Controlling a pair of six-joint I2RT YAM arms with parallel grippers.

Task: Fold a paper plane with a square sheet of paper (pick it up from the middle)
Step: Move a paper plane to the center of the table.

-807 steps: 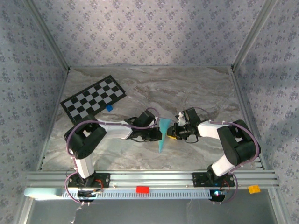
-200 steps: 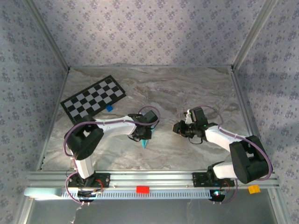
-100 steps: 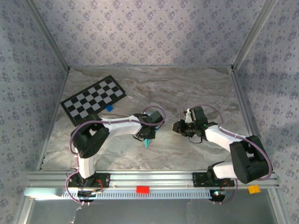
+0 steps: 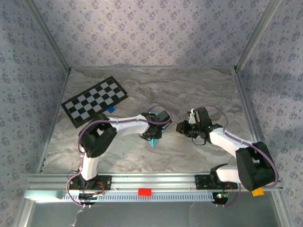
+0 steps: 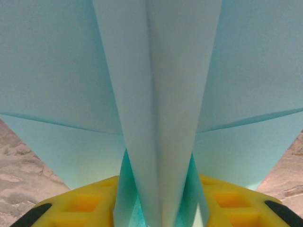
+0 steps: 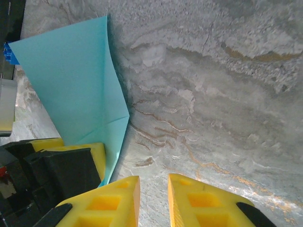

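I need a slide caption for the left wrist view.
Folded blue paper plane between the left gripper's yellow jaws, over a marble table.

The far right of the table is bare and open to either arm. The card and block take up the far left. At centre the plane stands just left of the right gripper, with bare marble to its right. Whether the left gripper has slack around the plane's keel is hard to tell.

No readable text, label, brand, number or sign, not even on the paper plane
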